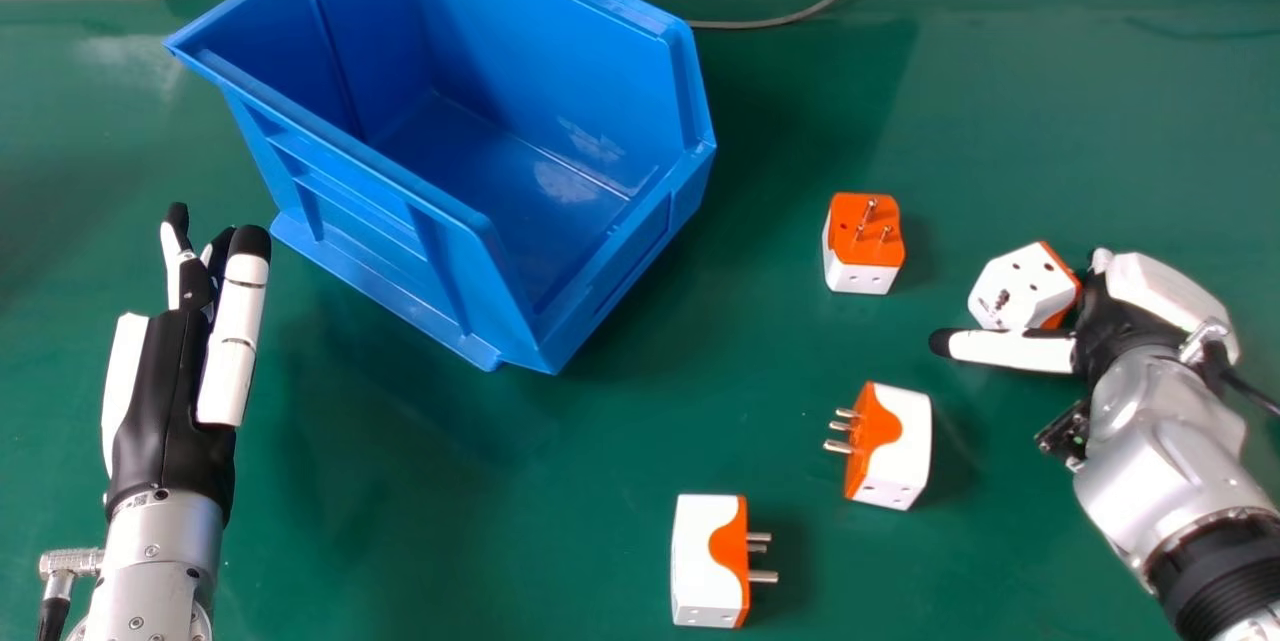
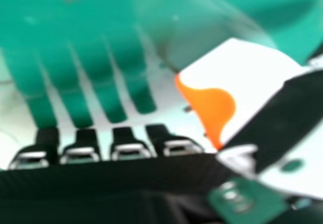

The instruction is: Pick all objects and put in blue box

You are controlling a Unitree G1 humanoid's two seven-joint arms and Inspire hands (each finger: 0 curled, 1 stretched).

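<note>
The work seems to be at its beginning: on the green table (image 1: 430,531) stands the blue box (image 1: 400,211), and all four adapters that I can see are outside it (part of the box floor is hidden by the near wall, so I judge with some care). The left hand (image 1: 165,391) is idle at the left of the head view, its fingers straight. The right hand (image 1: 1125,316) is at the first adapter (image 1: 1018,289); it is only around it and does not grip it yet. Three more remain to pick: the second adapter (image 1: 880,451) with pins to the left, the third adapter (image 1: 700,561) with pins to the right, and the fourth adapter (image 1: 862,251) with pins upward. Of the first one, the head view gives the holed face (image 1: 1020,281), while the right hand view gives a smooth white side with a curved orange patch (image 2: 217,105).
</note>
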